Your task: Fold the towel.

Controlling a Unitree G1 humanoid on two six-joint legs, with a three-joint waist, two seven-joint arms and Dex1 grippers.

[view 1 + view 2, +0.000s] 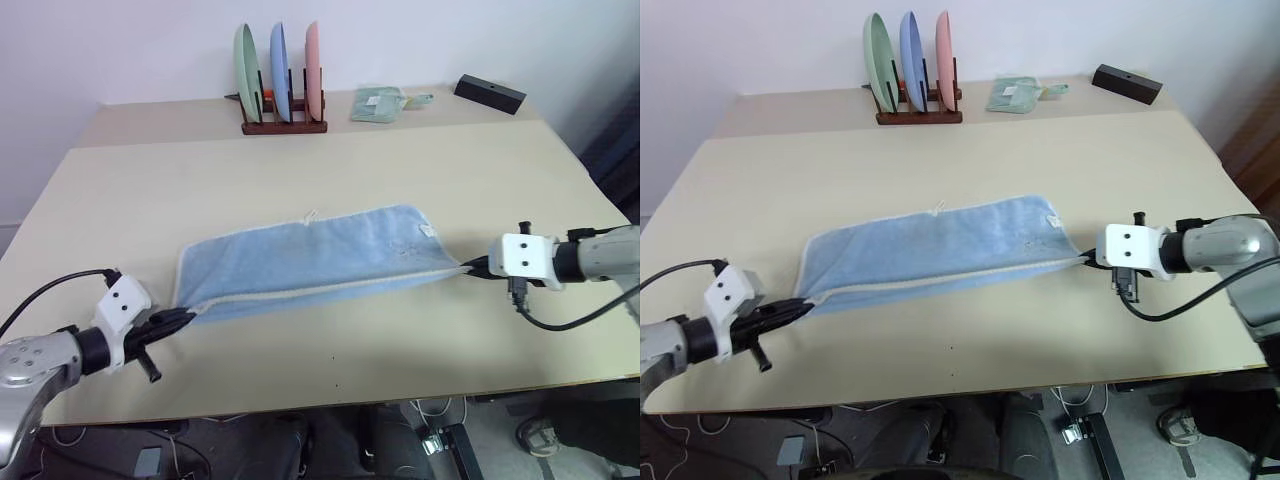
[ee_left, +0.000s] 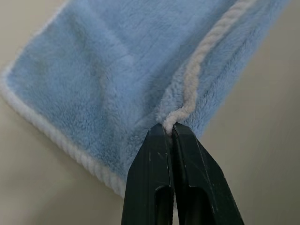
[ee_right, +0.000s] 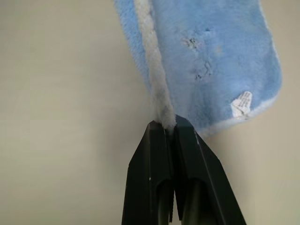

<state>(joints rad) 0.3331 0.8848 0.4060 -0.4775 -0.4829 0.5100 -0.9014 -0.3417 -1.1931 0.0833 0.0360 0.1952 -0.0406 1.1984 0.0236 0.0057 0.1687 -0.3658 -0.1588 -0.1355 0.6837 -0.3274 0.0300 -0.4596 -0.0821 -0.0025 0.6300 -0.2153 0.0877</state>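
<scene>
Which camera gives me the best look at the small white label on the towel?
The right wrist view: the white label sits large near a corner of the towel, just beyond the right tool. Both eye views show it as a tiny speck; the left wrist view shows the towel's opposite end.

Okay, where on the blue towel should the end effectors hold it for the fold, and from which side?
Probably at the two near corners of the towel, on the whitish trim along its near long edge, coming in from each short end. The left end effector and right end effector are shut on exactly those corners, the towel's near edge lifted and stretched taut between them.
</scene>
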